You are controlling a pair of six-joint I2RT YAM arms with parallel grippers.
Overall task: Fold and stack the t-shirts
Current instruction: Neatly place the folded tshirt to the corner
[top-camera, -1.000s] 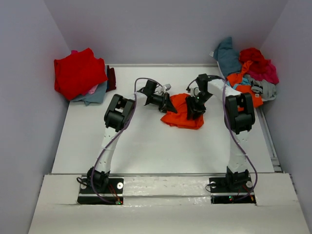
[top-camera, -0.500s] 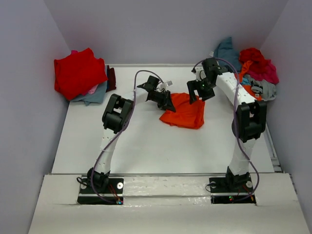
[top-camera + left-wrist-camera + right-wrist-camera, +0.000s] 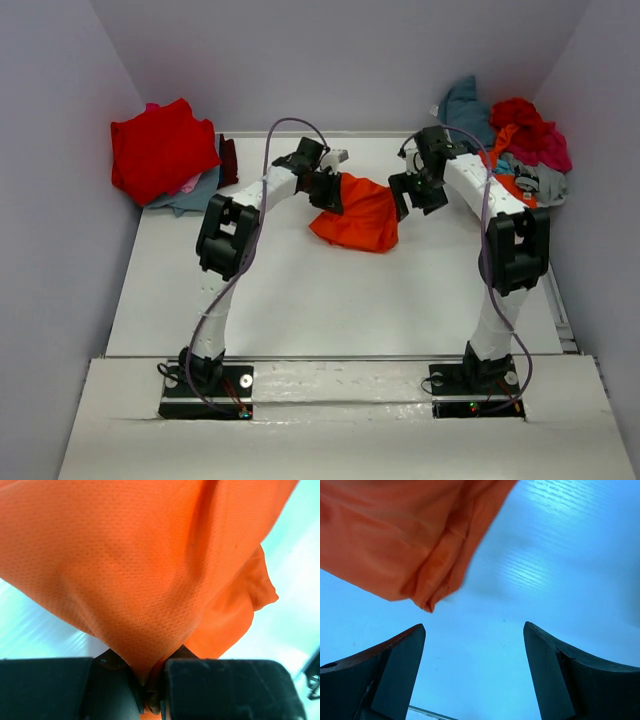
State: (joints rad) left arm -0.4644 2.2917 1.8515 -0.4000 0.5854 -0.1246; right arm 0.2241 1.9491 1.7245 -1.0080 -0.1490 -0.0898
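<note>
The bright orange t-shirt hangs bunched above the far middle of the table, its lower part resting on the surface. My left gripper is shut on its upper left edge; in the left wrist view the orange cloth is pinched between the jaws of the left gripper. My right gripper stands open just right of the shirt, holding nothing. The right wrist view shows the right gripper spread wide over bare table, with a corner of the orange shirt hanging at upper left.
A folded red t-shirt tops a stack with grey-blue cloth at the far left corner. A heap of loose shirts, teal, red, magenta, orange and grey, lies at the far right. Walls close in at the left, right and far sides of the white table.
My right gripper let go of the orange shirt, opened and drew back to the right. The left gripper lifted and pulled the shirt left and farther away, so it bunched.
</note>
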